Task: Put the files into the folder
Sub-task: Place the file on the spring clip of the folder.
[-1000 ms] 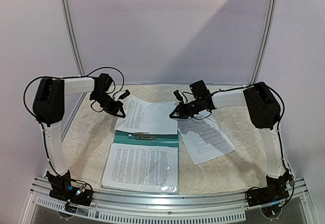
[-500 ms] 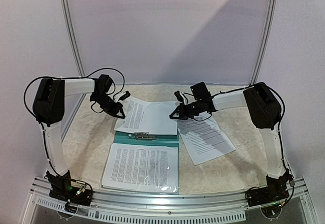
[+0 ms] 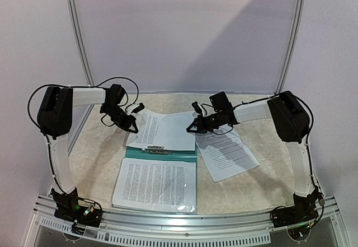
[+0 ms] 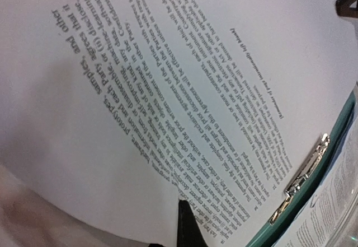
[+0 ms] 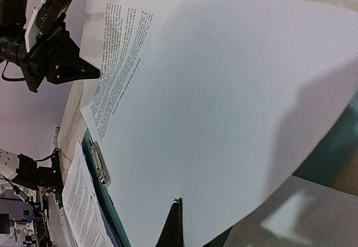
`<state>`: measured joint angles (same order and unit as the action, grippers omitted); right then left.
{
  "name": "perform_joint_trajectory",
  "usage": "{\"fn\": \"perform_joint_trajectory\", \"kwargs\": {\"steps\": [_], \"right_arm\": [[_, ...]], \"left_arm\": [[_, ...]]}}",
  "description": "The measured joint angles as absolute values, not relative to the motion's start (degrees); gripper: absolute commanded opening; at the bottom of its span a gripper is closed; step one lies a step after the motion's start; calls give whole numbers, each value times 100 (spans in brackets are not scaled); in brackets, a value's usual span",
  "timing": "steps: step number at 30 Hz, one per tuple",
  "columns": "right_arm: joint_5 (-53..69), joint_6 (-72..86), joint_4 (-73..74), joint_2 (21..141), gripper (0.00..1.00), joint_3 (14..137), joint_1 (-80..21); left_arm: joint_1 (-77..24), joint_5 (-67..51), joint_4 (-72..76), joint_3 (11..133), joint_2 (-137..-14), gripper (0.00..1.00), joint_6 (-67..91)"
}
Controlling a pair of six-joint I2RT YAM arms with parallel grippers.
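Note:
The teal folder (image 3: 161, 153) lies open in the middle of the table, its silver clip (image 3: 159, 149) at the spine. One of the files (image 3: 158, 129) covers its far half. My left gripper (image 3: 135, 128) is shut on that sheet's left edge, and its black fingertips (image 4: 184, 210) pinch the printed paper (image 4: 168, 90). My right gripper (image 3: 191, 129) is shut on the right edge. That side is lifted, and the blank part of its printed face (image 5: 224, 101) shows. A second sheet (image 3: 156, 184) lies on the folder's near half. A third sheet (image 3: 226, 153) rests on the table at the right.
The clip (image 4: 302, 175) and the folder's teal edge (image 4: 335, 132) lie close to the held sheet's near edge. The left gripper (image 5: 92, 73) shows in the right wrist view. Metal frame posts (image 3: 78, 40) rise behind, and a rail (image 3: 184, 220) runs along the near edge.
The held sheet's right side has stayed lifted in the right gripper. The left gripper has shifted slightly down, still gripping.

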<state>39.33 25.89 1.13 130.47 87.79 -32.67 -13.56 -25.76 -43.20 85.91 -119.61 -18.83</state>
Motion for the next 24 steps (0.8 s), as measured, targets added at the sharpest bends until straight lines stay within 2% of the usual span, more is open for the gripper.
{"fn": "perform_joint_trajectory", "kwargs": {"steps": [9, 24], "right_arm": [[3931, 2609, 93, 13120, 6, 8783, -3267], [3913, 2438, 296, 13253, 4, 8991, -3267]], "left_arm": [[-1409, -2475, -4386, 8674, -12092, 0, -1957], [-1431, -2473, -4442, 8707, -12204, 0, -1994]]}}
